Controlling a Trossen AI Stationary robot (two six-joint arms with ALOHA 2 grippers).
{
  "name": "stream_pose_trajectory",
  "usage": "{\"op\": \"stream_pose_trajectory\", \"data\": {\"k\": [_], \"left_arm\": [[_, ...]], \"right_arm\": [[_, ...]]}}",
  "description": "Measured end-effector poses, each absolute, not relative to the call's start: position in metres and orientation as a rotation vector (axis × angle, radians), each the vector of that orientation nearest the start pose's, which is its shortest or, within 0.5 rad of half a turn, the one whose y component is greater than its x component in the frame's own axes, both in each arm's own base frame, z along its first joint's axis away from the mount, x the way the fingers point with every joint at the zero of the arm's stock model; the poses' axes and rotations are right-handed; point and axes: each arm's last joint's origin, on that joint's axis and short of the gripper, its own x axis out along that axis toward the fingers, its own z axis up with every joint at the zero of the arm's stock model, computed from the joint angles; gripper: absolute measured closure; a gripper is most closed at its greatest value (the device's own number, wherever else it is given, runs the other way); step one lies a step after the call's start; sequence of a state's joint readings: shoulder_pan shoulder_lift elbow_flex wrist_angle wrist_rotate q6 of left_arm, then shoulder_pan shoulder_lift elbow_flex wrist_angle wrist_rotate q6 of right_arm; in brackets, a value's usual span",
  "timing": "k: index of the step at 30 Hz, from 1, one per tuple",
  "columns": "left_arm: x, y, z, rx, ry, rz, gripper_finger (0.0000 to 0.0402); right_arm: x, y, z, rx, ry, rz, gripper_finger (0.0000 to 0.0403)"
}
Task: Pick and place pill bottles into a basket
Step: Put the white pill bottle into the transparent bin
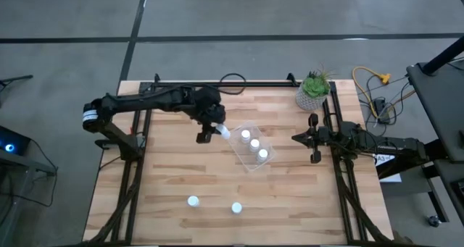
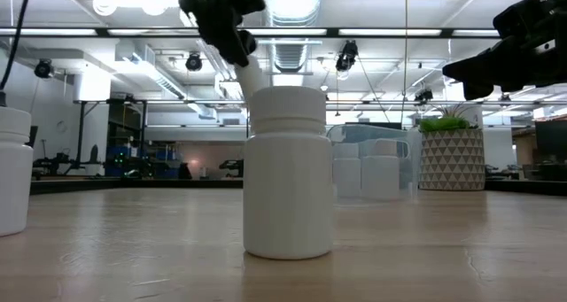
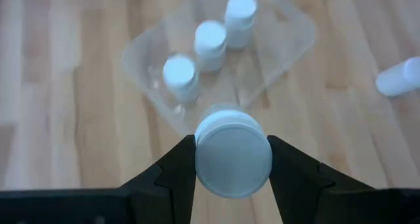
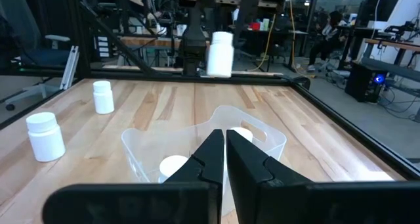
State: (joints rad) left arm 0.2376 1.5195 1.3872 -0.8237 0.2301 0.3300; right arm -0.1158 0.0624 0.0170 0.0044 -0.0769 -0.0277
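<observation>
Pill bottle (image 3: 232,159) clamped in my left hand (image 3: 233,168), fingers (image 3: 176,171) pressed on both its sides, hanging tilted in the air just over the near rim of the basket (image 1: 250,129). Three bottles (image 1: 254,145) stand in a row inside that clear tub, mid-bench. Two more bottles (image 1: 193,201) stand apart near the front edge of the bench (image 1: 174,174). My right hand (image 1: 314,137) waits at the right side, fingers pressed together, holding nothing, near the potted plant (image 1: 314,89).
</observation>
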Motion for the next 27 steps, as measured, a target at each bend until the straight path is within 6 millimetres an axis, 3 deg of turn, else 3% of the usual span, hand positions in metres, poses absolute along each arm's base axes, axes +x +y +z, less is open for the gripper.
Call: {"op": "stream_pose_trajectory", "data": {"k": [15, 27], "left_arm": [[0.367, 0.077, 0.283, 0.108, 1.031, -0.239, 0.026], [0.381, 0.074, 0.268, 0.127, 1.056, -0.282, 0.026]], "right_arm": [[0.1, -0.009, 0.164, -0.024, 0.046, -0.038, 0.0394], [0.1, -0.009, 0.164, -0.023, 0.047, -0.038, 0.0394]]}}
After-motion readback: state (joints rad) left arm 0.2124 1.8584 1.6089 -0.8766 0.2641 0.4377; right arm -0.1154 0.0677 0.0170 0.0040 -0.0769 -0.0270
